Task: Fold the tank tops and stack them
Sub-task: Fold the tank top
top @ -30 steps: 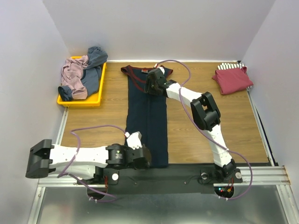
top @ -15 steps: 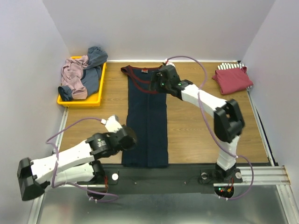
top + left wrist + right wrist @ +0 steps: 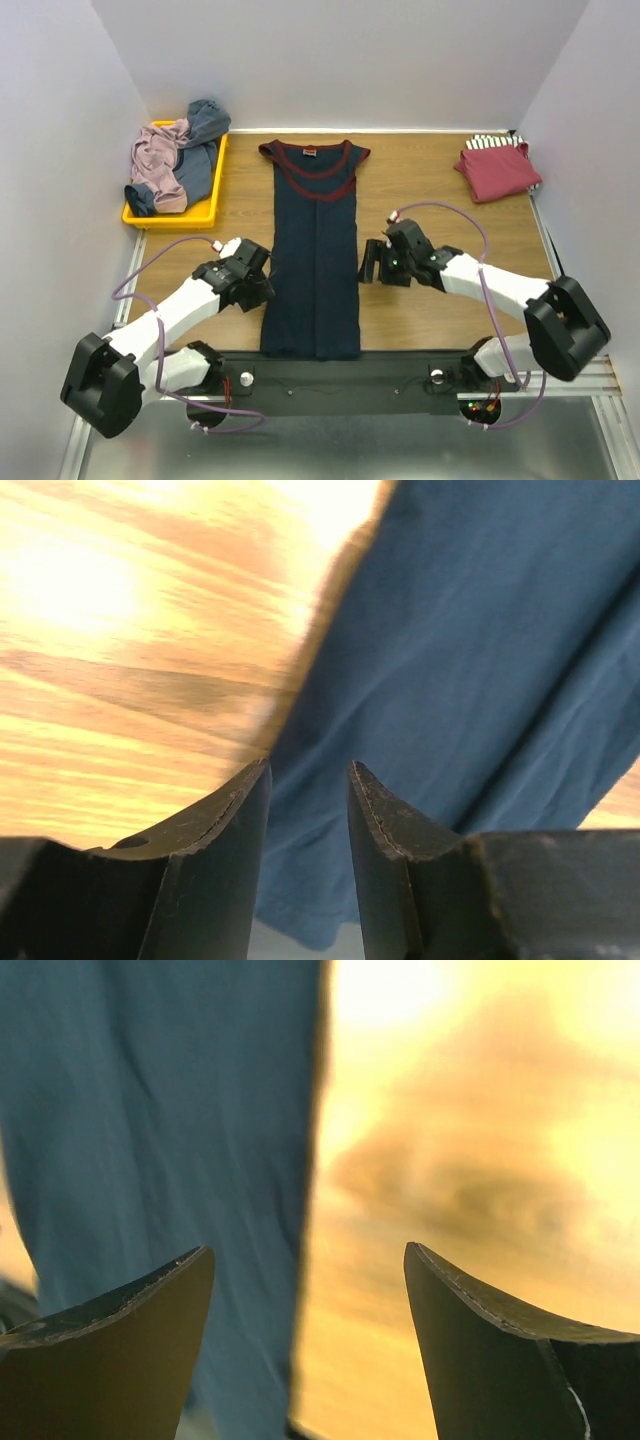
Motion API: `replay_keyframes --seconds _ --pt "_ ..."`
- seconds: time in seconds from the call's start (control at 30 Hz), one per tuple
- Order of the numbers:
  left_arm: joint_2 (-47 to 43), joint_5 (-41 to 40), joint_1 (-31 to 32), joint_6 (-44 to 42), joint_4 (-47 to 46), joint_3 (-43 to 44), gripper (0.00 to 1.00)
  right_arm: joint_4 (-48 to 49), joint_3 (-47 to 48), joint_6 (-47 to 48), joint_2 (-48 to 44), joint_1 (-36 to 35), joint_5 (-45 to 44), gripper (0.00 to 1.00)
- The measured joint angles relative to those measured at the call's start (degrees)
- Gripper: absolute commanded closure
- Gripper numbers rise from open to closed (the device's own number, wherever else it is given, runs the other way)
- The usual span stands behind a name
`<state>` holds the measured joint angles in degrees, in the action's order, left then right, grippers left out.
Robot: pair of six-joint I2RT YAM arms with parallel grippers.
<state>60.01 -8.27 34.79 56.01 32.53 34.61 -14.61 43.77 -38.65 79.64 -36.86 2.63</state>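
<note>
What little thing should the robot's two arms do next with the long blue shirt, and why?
Probably ease both tools inward and down to pinch the shirt's long edges. The navy tank top lies flat as a narrow strip, not yet folded end to end. The left tool and right tool sit open beside its middle, one on each side, holding nothing.

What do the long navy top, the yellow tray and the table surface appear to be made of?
Navy top: soft knit cloth, matte; it lies flat with fine wrinkles.
Yellow tray: probably plastic; smooth, uniform bright colour, thin moulded rim.
Table: wood or wood-look laminate; visible grain, some glare in the wrist views.
</note>
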Motion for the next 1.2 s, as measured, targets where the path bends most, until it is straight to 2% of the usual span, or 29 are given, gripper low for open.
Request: replay_keyframes --seconds 0.1,0.13,0.17,0.37,0.5,0.57,0.73,0.8,1.03,1.2 --pt "-0.5 1.9 -3.0 -2.3 2.1 0.0 0.53 -0.3 -5.4 -1.4 -4.3 -0.6 3.9 0.18" --pt "-0.7 2.6 -3.8 -3.1 3.3 0.0 0.5 -0.5 -7.2 -2.2 -6.0 -0.8 5.6 0.18" --pt "-0.9 3.3 -3.9 -3.5 4.0 0.0 0.23 -0.4 -8.1 -2.4 -6.7 -0.9 7.0 0.18" --pt "-1.7 10.3 -1.8 -4.3 6.6 -0.1 0.19 2.2 -14.7 -5.2 -8.7 -3.3 14.6 0.18" --pt "1.6 10.8 -2.2 -5.4 7.5 0.3 0.17 3.0 -15.2 -5.9 -8.5 -3.7 15.9 0.18" --pt "4.3 10.3 -4.6 -7.2 8.1 1.3 0.17 2.8 -14.3 -6.1 -7.4 -3.7 15.6 0.17" --pt "10.4 8.1 -16.6 -14.7 7.1 11.1 0.18 1.4 -5.9 -5.1 0.5 -3.5 7.3 0.16" --pt "14.6 7.6 -19.6 -18.1 2.9 17.6 0.18 1.9 0.0 -3.8 6.6 -1.5 3.9 0.17" --pt "30.7 9.7 -20.3 -25.3 -10.1 29.7 0.17 7.8 20.5 -1.0 26.5 10.1 2.3 0.21" --pt "43.2 10.8 -20.3 -27.7 -13.2 36.8 0.18 10.0 29.3 0.1 34.1 12.8 2.8 0.25"
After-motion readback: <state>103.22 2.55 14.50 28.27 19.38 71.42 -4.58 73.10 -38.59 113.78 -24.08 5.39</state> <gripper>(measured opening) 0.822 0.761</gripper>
